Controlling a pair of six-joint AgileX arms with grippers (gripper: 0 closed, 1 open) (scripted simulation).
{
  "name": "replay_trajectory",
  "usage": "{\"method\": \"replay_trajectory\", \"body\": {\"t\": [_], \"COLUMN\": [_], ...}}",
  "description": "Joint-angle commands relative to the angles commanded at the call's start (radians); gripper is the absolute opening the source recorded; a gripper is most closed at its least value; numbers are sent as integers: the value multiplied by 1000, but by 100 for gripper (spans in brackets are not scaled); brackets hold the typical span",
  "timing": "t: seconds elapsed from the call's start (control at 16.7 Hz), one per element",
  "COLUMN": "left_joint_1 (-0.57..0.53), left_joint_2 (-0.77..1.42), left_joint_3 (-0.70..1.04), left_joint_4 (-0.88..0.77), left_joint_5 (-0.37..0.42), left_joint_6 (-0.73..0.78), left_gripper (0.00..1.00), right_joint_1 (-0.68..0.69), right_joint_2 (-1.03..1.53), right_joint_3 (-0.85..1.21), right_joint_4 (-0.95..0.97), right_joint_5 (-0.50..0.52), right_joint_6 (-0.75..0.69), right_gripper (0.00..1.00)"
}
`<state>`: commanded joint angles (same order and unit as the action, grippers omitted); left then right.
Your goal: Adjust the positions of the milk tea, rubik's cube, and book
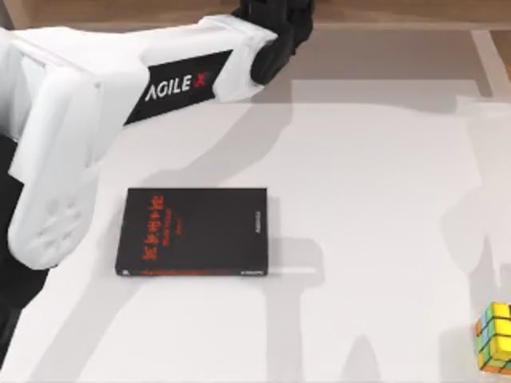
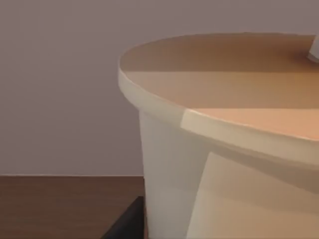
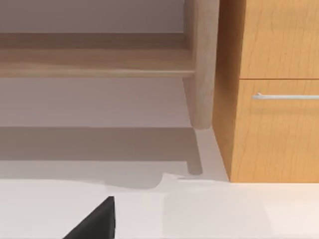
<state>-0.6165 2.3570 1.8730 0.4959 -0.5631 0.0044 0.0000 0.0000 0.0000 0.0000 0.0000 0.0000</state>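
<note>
A: Where do we stand on the worktop (image 1: 375, 239)?

B: Our left arm (image 1: 96, 112) reaches from the left edge across the far edge, its black wrist at the far middle. The left tool itself we can't make out, so we cannot tell whether it is wide or narrow.

A: And the milk tea?

B: In our left wrist view the cup (image 2: 219, 149) sits very close, pale cream with a tan lid. Whether it is held, we cannot tell.

A: The cube?

B: The cube (image 1: 496, 337) sits at the near right corner, by the right edge, well apart from everything else.

A: Any book?

B: A black book (image 1: 194, 231) with red lettering lies flat left of centre.

A: Our right tool?

B: A dark finger tip (image 3: 94, 221) over the worktop, with a wooden cabinet (image 3: 269, 99) beyond; its opening we cannot tell
</note>
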Motion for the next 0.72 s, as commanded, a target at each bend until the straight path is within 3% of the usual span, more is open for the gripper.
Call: {"method": "replay_trajectory", "body": {"t": [0.42, 0.72], "left_joint_1": [-5, -33], "left_joint_2": [-4, -97], "left_joint_3": [-2, -134], "left_joint_4": [1, 43], "left_joint_5": [-1, -29], "left_joint_6": [2, 3], "left_gripper": [0, 0], "right_joint_1": [0, 0], "right_joint_2": [0, 0], "right_joint_3": [0, 0], "right_joint_4": [0, 0], "right_joint_5": [0, 0], "right_joint_6": [0, 0], "right_gripper": [100, 100]}}
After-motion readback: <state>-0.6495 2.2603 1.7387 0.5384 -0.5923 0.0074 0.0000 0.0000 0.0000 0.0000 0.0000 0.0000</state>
